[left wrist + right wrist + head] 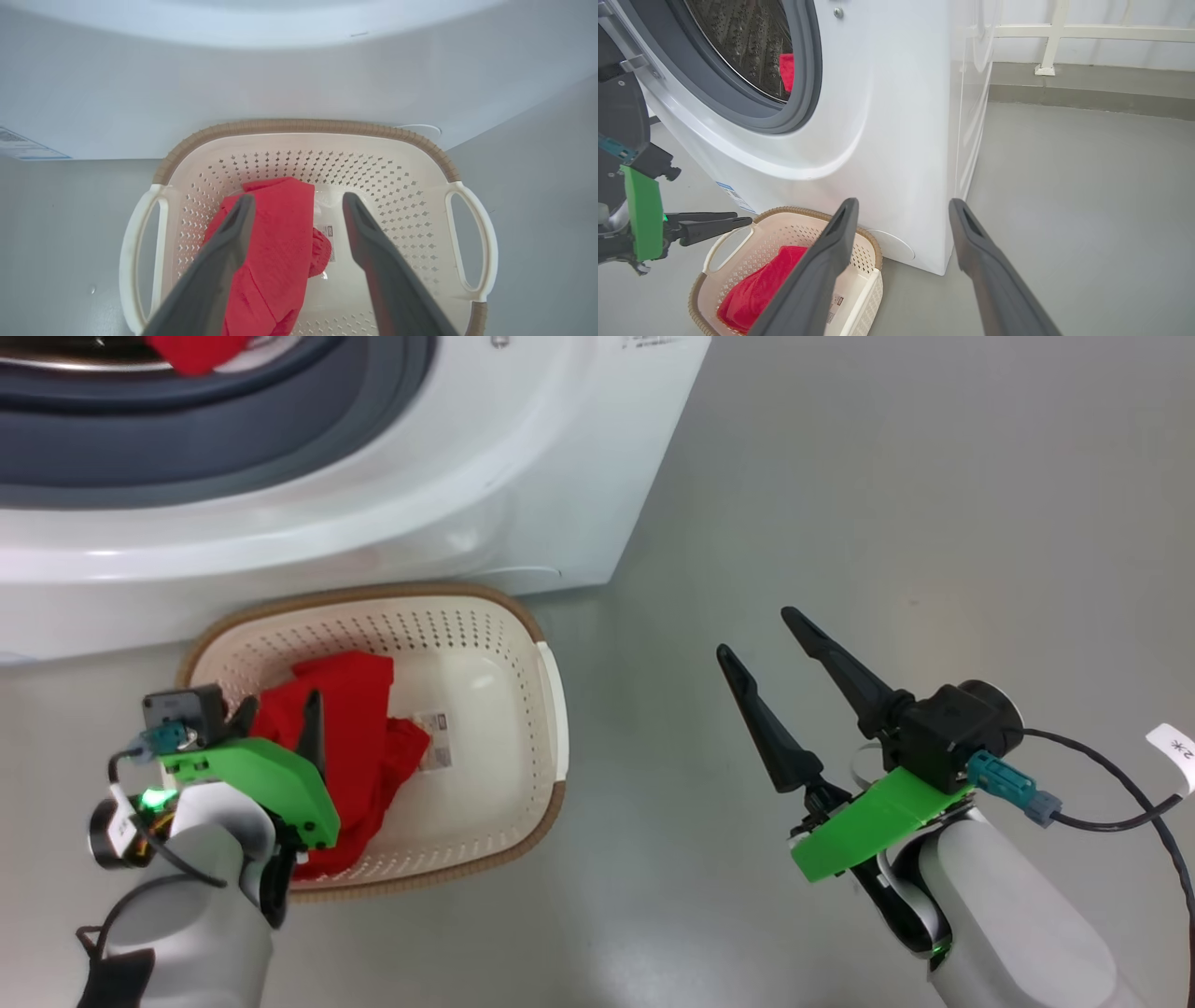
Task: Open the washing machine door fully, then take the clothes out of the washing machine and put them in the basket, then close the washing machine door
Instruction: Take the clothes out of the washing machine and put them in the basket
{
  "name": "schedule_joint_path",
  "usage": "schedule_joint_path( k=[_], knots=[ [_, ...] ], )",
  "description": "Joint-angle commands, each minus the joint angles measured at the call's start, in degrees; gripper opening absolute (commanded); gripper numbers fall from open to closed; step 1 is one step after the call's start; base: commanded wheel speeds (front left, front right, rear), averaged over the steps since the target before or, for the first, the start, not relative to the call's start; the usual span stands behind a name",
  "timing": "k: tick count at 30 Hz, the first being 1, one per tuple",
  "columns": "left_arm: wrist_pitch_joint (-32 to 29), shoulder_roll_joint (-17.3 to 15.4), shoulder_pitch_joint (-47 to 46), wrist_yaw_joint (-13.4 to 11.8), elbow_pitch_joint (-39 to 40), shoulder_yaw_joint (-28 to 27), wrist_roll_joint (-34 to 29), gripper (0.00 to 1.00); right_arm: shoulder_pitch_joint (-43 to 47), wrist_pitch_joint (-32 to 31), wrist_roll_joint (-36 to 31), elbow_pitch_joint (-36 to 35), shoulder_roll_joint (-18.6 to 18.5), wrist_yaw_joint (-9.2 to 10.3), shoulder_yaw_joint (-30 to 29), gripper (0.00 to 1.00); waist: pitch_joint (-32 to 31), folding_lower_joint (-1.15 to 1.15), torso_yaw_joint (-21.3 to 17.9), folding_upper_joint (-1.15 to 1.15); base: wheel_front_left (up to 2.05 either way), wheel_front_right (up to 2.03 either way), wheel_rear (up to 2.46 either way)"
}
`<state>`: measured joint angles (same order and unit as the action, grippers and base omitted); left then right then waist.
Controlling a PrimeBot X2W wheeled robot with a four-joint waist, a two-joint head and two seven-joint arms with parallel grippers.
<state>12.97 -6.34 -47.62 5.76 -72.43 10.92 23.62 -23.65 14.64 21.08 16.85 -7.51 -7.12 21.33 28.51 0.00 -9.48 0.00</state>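
The cream basket (485, 616) stands on the floor against the white washing machine (467, 476). A red garment (364, 709) lies in the basket's left half, beside the sticker on its bottom. My left gripper (280, 714) hangs open just above that garment (280, 233), holding nothing. The left wrist view shows this gripper (298, 198) over the basket (303, 126). More red cloth (786, 70) lies inside the steel drum (738, 42), past the grey rubber ring. My right gripper (756, 633) is open and empty over the floor, right of the basket. The door is swung open, partly in view at the left edge of the right wrist view; the opening stands uncovered.
Grey floor (887, 523) spreads to the right of the machine and basket. A white railing (1045, 46) runs along the far wall. A black cable (1120, 803) trails from my right wrist. The machine's blue label (733, 196) sits low on its front.
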Motion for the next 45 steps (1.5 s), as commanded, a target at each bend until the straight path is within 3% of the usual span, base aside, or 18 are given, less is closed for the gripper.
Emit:
schedule_joint_path(
  k=[1, 10, 26, 45],
  knots=[
    [1.09, -1.57, 2.23, 0.19, 1.5, -0.9, 0.13, 1.0, 2.0, 0.36, -0.49, -0.97, -0.14, -0.36, 0.53, 1.0, -2.52, 0.0, 1.01, 0.0, 0.0, 0.0, 0.0],
    [2.0, -1.49, 8.22, 0.55, 12.51, -1.37, -0.88, 1.0, 4.82, 0.36, -2.3, -0.53, 0.01, -0.36, -3.41, 1.0, -8.4, 0.0, 3.03, 0.0, 0.0, 0.0, 0.0],
    [2.02, -0.58, 25.36, -1.55, 42.42, -6.48, -4.31, 1.0, 10.64, 0.36, -9.25, -1.64, 1.51, -0.36, -12.12, 1.0, -18.87, 0.0, 5.18, 0.0, 0.0, 0.0, 0.0],
    [2.03, -1.08, 39.79, -5.62, 62.07, -10.69, -6.63, 1.0, 18.03, 0.36, -13.85, -9.64, 3.42, -0.36, -19.94, 1.0, -25.29, 0.0, 4.64, 0.0, 0.0, 0.0, 0.0]
  ],
)
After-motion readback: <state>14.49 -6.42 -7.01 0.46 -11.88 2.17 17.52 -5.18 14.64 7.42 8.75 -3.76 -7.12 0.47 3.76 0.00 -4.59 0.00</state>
